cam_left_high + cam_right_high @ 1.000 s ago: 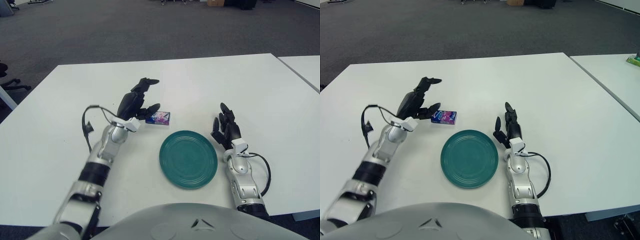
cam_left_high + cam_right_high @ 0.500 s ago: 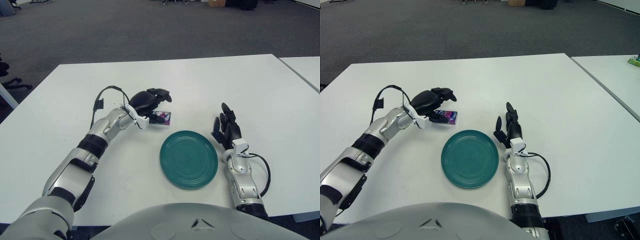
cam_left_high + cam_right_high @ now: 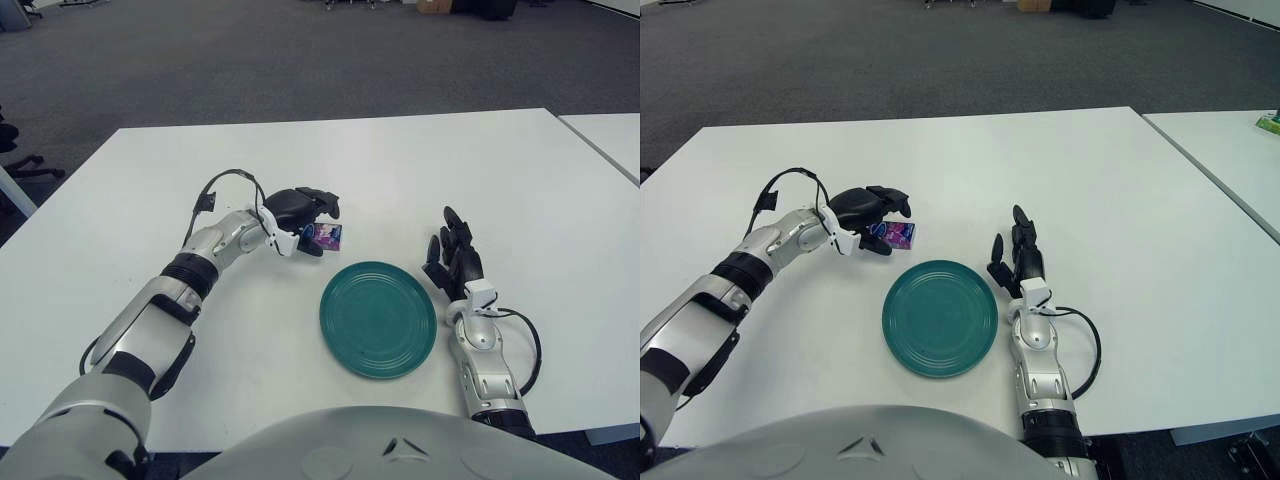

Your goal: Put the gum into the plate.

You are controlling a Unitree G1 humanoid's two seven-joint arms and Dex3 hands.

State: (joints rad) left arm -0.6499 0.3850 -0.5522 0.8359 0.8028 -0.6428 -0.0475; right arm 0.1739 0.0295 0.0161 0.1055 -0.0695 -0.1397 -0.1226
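your left hand [image 3: 300, 212] was curled over the gum [image 3: 327, 236], which lay on the table [image 3: 400, 170] just beyond the plate [image 3: 378, 318]; a firm grip i could not confirm. the pack looked light, stiff; take its long edges. your right hand [image 3: 452, 256] showed open, right of the plate.

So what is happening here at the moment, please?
The robot's left hand is curled over a small purple and blue gum pack on the white table, closing around it but not yet lifting it. The round green plate sits empty nearby, toward the robot. The right hand shows idle, fingers open, to the right of the plate.
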